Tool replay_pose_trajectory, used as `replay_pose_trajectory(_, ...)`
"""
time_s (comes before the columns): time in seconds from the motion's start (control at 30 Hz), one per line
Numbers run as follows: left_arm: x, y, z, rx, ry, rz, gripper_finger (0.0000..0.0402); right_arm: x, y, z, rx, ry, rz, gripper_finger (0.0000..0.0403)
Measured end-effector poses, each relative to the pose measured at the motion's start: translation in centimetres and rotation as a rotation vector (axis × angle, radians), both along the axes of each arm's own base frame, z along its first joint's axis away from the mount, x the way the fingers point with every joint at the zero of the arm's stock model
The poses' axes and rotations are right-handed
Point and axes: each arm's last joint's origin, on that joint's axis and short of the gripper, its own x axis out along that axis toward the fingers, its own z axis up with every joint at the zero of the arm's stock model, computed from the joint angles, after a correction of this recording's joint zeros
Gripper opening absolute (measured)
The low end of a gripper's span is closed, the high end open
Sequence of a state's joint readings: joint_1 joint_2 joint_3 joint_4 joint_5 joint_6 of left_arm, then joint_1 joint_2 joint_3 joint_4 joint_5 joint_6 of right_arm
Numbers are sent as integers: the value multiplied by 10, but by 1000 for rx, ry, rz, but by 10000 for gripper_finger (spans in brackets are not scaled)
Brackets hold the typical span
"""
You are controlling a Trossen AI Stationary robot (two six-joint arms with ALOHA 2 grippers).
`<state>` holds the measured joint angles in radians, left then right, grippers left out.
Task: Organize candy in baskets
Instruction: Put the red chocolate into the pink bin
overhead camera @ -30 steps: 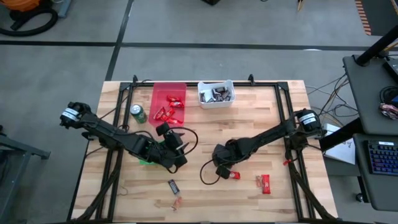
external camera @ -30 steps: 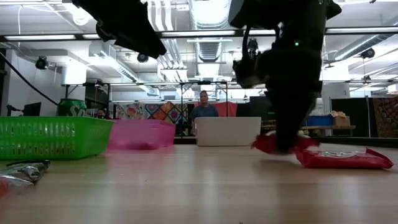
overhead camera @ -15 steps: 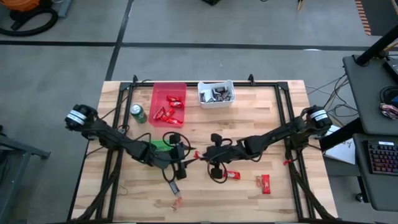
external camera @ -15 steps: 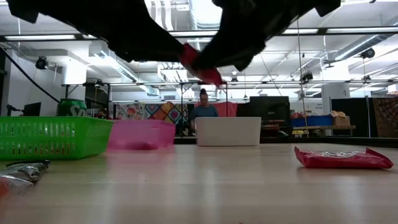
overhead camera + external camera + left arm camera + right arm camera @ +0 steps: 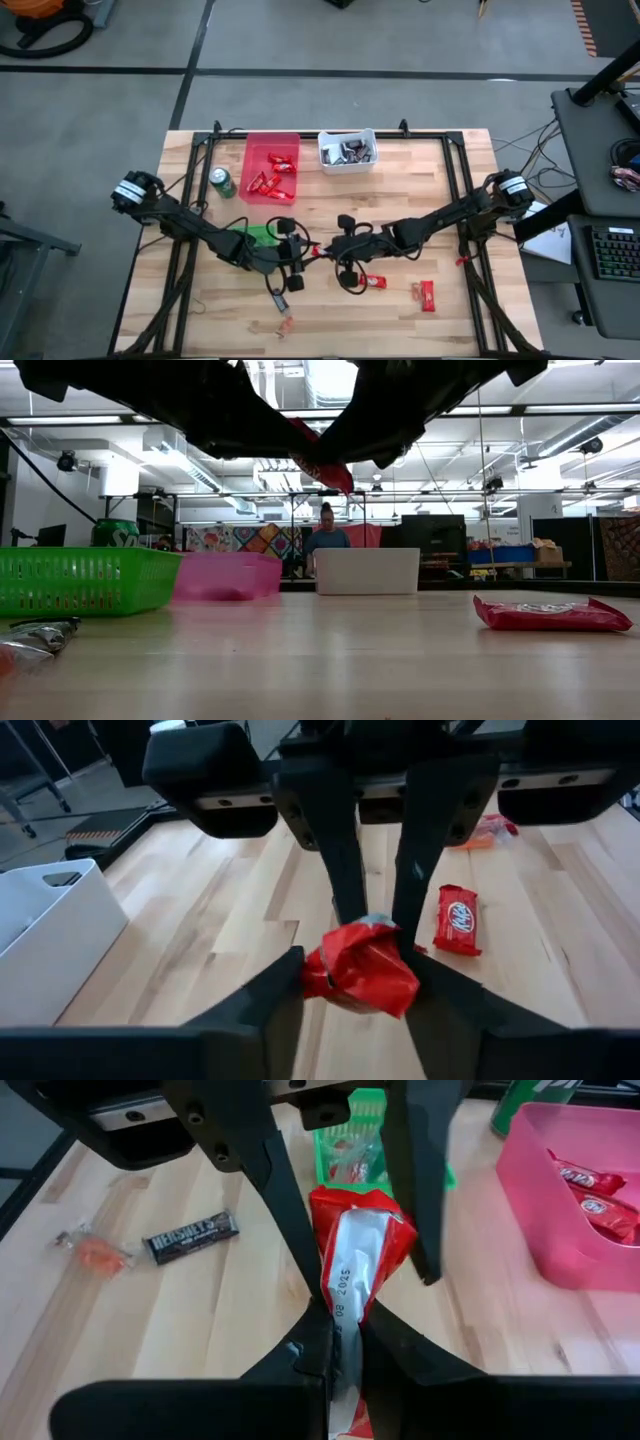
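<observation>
Since the earlier frame both arms had met mid-worktop: the right hand (image 5: 340,1342) pinched a red candy bar (image 5: 355,1255) aloft, the left hand (image 5: 350,982) half-closed around it, so the handover next needed the right's release.

Both end effectors (image 5: 308,252) tip-to-tip above mid-table

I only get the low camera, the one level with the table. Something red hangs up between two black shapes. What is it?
Observer: A red-wrapped candy, pinched by the right gripper above mid-table.
Operator: And the other black shape?
Observer: The left gripper; its fingers stand open on either side of that candy.
Operator: Is anything in the pink bin?
Observer: Yes, the red basket holds several red-wrapped bars.
</observation>
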<state>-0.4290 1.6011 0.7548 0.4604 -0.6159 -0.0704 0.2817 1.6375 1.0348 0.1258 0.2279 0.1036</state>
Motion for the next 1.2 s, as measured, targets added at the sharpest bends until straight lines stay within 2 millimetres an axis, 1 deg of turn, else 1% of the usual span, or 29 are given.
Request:
replay_pose_trajectory(0.2, 0, 0, 0, 0, 1, -6, 58, 0, -1, -1, 2, 9, -10, 32)
replay_pose_trajectory(0.27, 0, 0, 2, -2, -1, -10, 34, 0, -2, -1, 16, 9, -22, 42)
replay_pose_trajectory(0.33, -1, 0, 3, -3, -4, -12, 19, 1, -4, -1, 41, 10, -40, 58)
replay_pose_trajectory(0.4, -1, 1, 3, -3, -6, -11, 13, 1, -7, -1, 50, 22, -51, 80)
replay_pose_trajectory(0.5, -1, 2, 5, -3, -4, -5, 14, -1, -11, 2, 41, 52, -73, 117)
replay_pose_trajectory(0.57, -2, 5, 7, 6, 4, 14, 17, -2, -14, 8, 37, 64, -101, 140)
replay_pose_trajectory(0.67, -8, 13, 13, 37, 37, 75, 18, -7, -21, 18, 30, 84, -164, 169)
replay_pose_trajectory(0.77, -17, 27, 25, 79, 104, 179, 18, -14, -28, 26, 9, 114, -242, 191)
replay_pose_trajectory(0.9, -32, 59, 44, 165, 252, 423, 18, -22, -33, 36, 11, 116, -302, 206)
replay_pose_trajectory(1.0, -40, 98, 54, 165, 366, 613, 18, -23, -35, 39, 16, 107, -308, 210)
replay_pose_trajectory(1.1, -45, 144, 57, 67, 464, 770, 18, -23, -35, 39, 14, 94, -315, 210)
replay_pose_trajectory(1.2, -46, 186, 55, -109, 513, 836, 18, -23, -35, 39, 5, 95, -325, 210)
